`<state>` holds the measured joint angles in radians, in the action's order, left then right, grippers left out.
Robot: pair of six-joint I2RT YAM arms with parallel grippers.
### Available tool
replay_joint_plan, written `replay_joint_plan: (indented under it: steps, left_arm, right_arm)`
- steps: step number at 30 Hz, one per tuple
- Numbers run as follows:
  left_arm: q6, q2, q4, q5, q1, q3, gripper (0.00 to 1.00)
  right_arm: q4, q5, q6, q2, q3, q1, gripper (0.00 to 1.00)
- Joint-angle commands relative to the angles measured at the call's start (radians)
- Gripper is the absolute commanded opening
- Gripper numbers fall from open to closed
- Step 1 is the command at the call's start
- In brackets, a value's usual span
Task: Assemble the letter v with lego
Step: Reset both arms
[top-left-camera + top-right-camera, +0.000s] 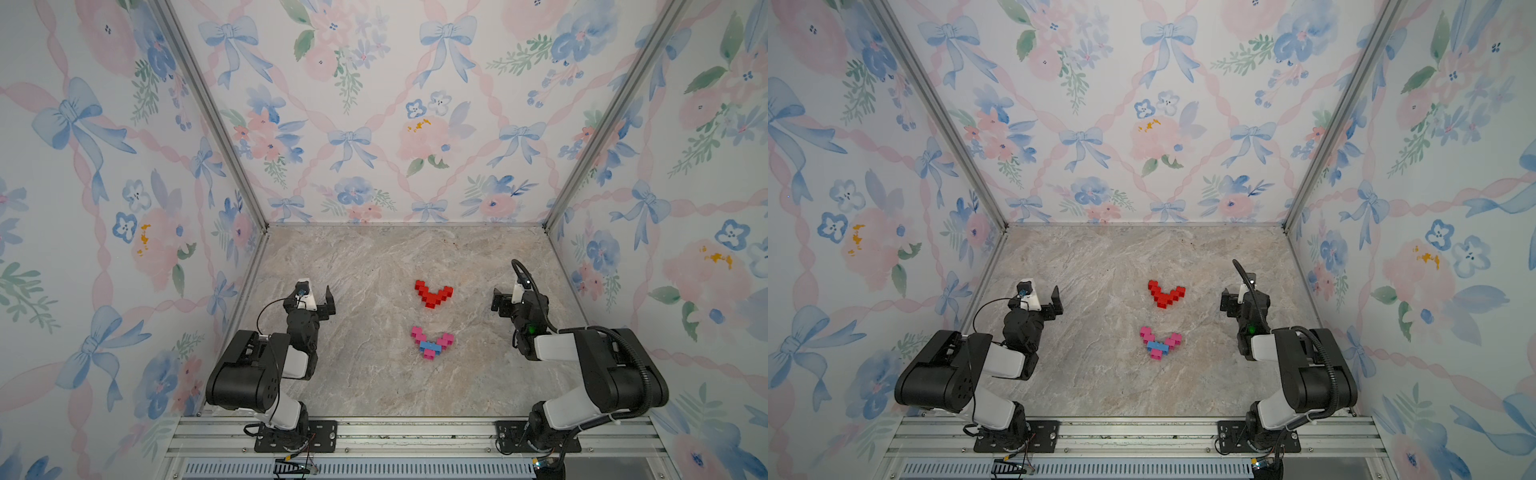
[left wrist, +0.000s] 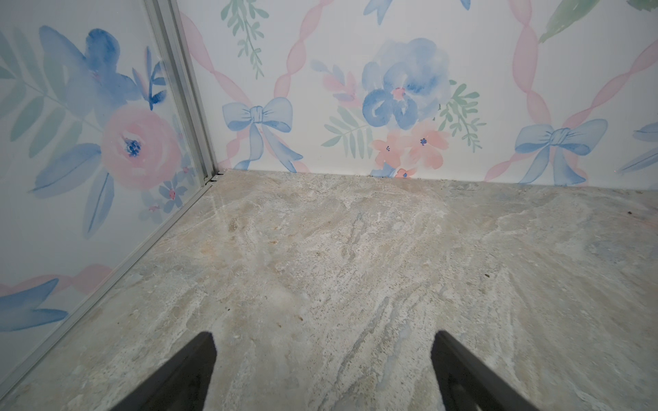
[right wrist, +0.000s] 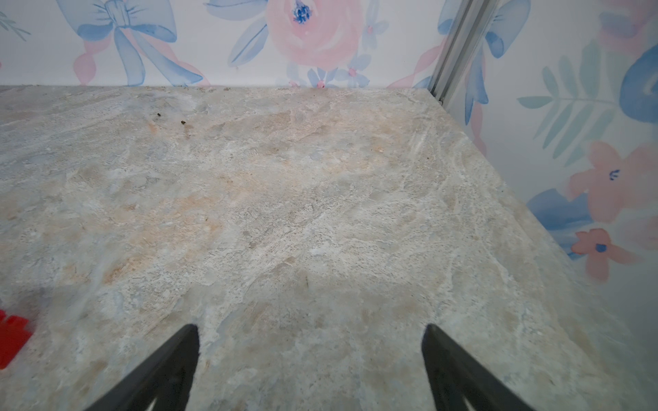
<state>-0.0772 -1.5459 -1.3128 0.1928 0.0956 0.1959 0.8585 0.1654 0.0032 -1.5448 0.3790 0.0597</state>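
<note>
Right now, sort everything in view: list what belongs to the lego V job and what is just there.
Job: red lego V; pink lego V with its blue brick; left gripper, open and empty; right gripper, open and empty.
Not the job: marble tabletop; floral walls; metal rail at the front.

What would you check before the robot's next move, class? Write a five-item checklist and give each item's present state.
1. Left gripper open and empty: ok.
2. Right gripper open and empty: ok.
3. Red studded-brick V lies on the marble-patterned tabletop, apart from both grippers: ok.
4. Pink-and-blue studded-brick V lies nearer the arm bases, apart from the red one, with both arms of the letter present: ok.
5. Bricks in each V pressed fully together: cannot tell.
</note>
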Motion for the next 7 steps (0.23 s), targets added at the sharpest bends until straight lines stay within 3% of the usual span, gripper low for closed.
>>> replay_joint_plan:
  steps: [1,7]
  left_arm:
    - [0.017,-0.003,-0.025,-0.009,0.002,-0.004,0.94]
    - [0.017,-0.003,-0.025,-0.011,0.003,-0.003,0.96]
  right_arm:
    - [0.035,-0.010,-0.012,-0.001,0.018,0.013,0.97]
    - [0.036,-0.031,-0.002,0.000,0.017,-0.002,0.97]
